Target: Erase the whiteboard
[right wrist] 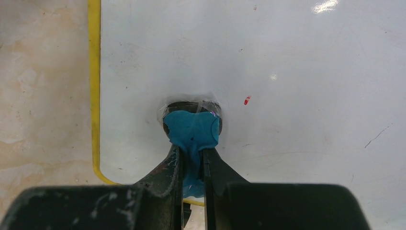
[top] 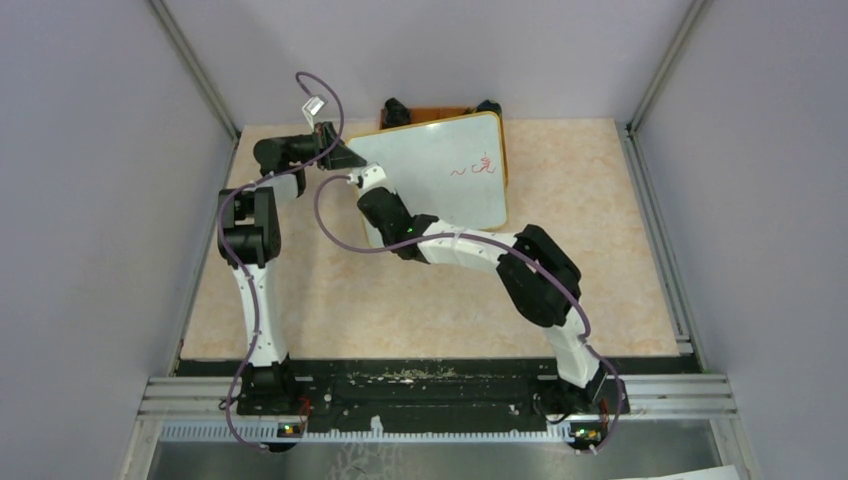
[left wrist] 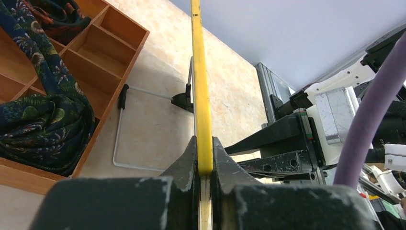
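Left gripper [left wrist: 205, 148] clamps the whiteboard [top: 440, 170] by its edge so I can steady it at the far side of the table [top: 600, 250]; right gripper [right wrist: 192, 163] pinches what looks like a blue eraser [right wrist: 192, 128] onto it, red marks [top: 478, 167] unwiped.

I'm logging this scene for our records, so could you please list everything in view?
whiteboard: one, white with yellow frame, far side of table, over the tray
red marks: one small group, red, on whiteboard's right part
tray: one, orange-brown, compartmented, behind whiteboard
cloths: two, dark patterned, in tray
eraser pad: one, blue, at whiteboard's face
table: one, beige
left claw: one, black, shut on whiteboard's edge
right claw: one, black, shut on eraser pad
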You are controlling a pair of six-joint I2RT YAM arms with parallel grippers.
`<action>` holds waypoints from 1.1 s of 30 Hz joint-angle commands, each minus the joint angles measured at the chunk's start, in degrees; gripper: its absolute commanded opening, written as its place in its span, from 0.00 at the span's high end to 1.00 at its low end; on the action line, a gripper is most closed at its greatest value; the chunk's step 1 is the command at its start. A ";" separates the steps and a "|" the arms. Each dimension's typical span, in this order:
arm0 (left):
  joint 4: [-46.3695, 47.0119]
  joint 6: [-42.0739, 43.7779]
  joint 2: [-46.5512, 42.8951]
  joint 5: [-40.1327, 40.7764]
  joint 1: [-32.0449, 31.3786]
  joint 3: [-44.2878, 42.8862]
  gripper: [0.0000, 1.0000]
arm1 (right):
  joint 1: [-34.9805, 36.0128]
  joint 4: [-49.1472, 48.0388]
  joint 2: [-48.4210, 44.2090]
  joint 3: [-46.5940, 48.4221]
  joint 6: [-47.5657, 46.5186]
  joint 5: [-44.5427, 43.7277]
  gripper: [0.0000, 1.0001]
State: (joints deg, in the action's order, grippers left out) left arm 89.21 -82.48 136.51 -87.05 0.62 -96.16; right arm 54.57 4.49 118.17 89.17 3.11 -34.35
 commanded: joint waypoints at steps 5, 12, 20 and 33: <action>13.36 -1.85 -1.25 -16.14 -1.11 0.96 1.00 | -7.11 -3.09 -4.62 -2.95 0.60 -2.15 1.00; 13.38 -1.64 -1.24 -16.14 -0.71 1.39 1.00 | -14.79 -3.60 -11.47 -7.73 0.91 -1.49 1.00; 13.41 -1.07 -1.42 -16.14 -0.32 2.15 1.00 | -22.44 -4.93 -18.50 -14.65 1.28 -0.47 1.00; 13.37 -1.63 -1.33 -16.14 -0.44 1.46 1.00 | -17.17 -4.50 -14.31 -8.59 1.75 3.82 1.00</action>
State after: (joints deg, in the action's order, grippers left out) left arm 89.23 -82.06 136.51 -86.19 0.49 -94.94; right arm 33.28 1.98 101.30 75.16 4.71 -31.99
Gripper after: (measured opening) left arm 0.085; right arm 0.105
